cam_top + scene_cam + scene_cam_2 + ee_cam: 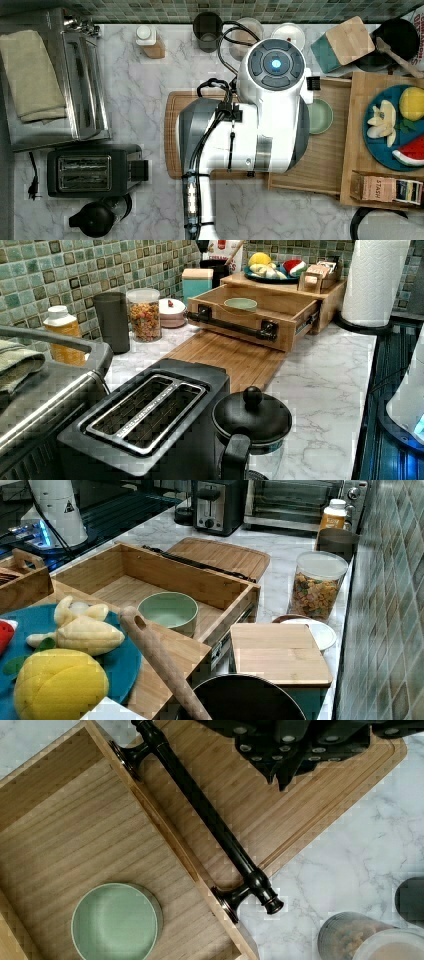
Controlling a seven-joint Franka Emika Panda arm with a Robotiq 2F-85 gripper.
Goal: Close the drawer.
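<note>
The drawer is pulled out of its wooden cabinet, and a green bowl stands inside it. Its black bar handle runs along the front rim, beside the cutting board. My gripper hovers shut over that board, on the handle side, a short way from the bar and holding nothing. In the top view my white arm covers the drawer's front, while the drawer and the bowl show past it. The right view has the drawer and its handle.
A blue plate of fruit and a tea box rest on the cabinet top. A cereal jar, dark cup and white dish line the wall. The toaster and kettle stand at the top view's left.
</note>
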